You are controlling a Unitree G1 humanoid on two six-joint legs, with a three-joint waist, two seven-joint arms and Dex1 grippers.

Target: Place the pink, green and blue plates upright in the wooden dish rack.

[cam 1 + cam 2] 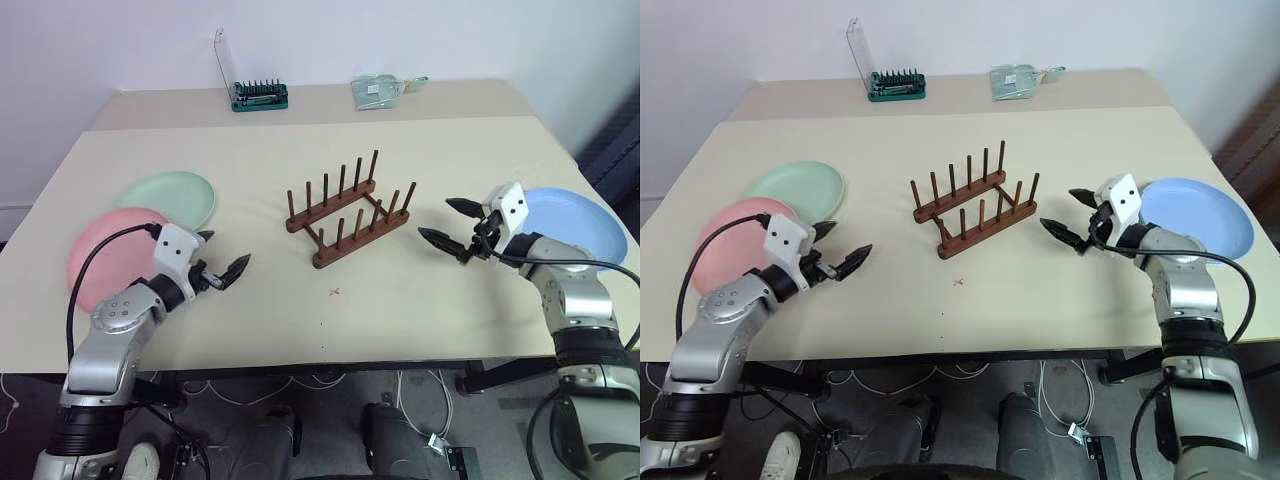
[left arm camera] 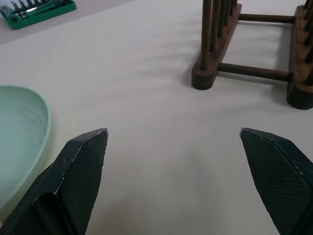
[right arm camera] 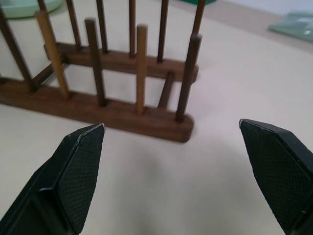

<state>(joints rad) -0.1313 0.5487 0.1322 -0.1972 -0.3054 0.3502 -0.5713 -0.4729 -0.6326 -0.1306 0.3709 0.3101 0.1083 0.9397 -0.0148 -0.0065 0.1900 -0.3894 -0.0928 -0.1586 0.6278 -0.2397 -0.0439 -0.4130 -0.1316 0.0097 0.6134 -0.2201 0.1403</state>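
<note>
The wooden dish rack (image 1: 348,210) stands empty in the middle of the table, set at a slant. At the left, the green plate (image 1: 170,197) lies flat, and the pink plate (image 1: 105,250) lies flat just in front of it, partly hidden by my left arm. On the right edge the blue plate (image 1: 575,225) also lies flat. My left gripper (image 1: 225,252) hovers open and empty beside the pink plate, pointing towards the rack (image 2: 244,44). My right gripper (image 1: 437,219) is open and empty between the blue plate and the rack (image 3: 112,112), pointing at the rack's end.
A green-based tool holder (image 1: 260,95) with a clear lid and a clear packet (image 1: 380,90) sit at the table's far edge. A small red mark (image 1: 335,291) is on the tabletop in front of the rack. A wall runs behind the table.
</note>
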